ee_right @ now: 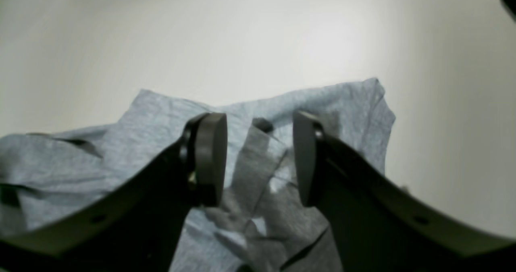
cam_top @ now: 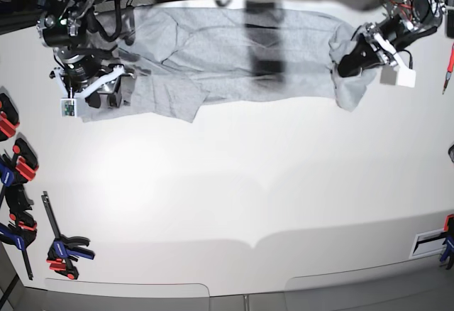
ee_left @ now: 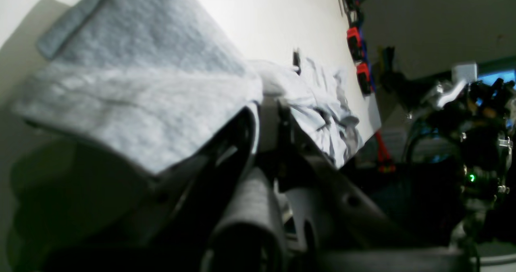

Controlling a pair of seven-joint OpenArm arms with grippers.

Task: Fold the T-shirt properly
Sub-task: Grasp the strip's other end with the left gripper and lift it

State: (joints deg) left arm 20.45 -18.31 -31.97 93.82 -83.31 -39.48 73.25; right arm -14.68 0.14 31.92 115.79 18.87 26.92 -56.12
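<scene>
The light grey T-shirt [cam_top: 234, 62] lies stretched along the far edge of the white table [cam_top: 227, 190], creased and partly bunched at both ends. My left gripper [cam_top: 349, 61] is at the shirt's right end in the base view. In the left wrist view that gripper [ee_left: 269, 102] is shut on a pinch of the T-shirt [ee_left: 141, 82], and a flap of cloth drapes over its fingers. My right gripper [cam_top: 105, 92] is at the shirt's left end. In the right wrist view it [ee_right: 258, 159] stands open, well above crumpled T-shirt [ee_right: 141, 143] fabric, with its pads [ee_right: 211, 159] on either side of a fold.
Red and black clamps [cam_top: 14, 162] lie along the table's left edge, with another clamp [cam_top: 65, 248] near the front left. More clamps [ee_left: 356, 38] show in the left wrist view. A red tool [cam_top: 450, 62] sits at the right edge.
</scene>
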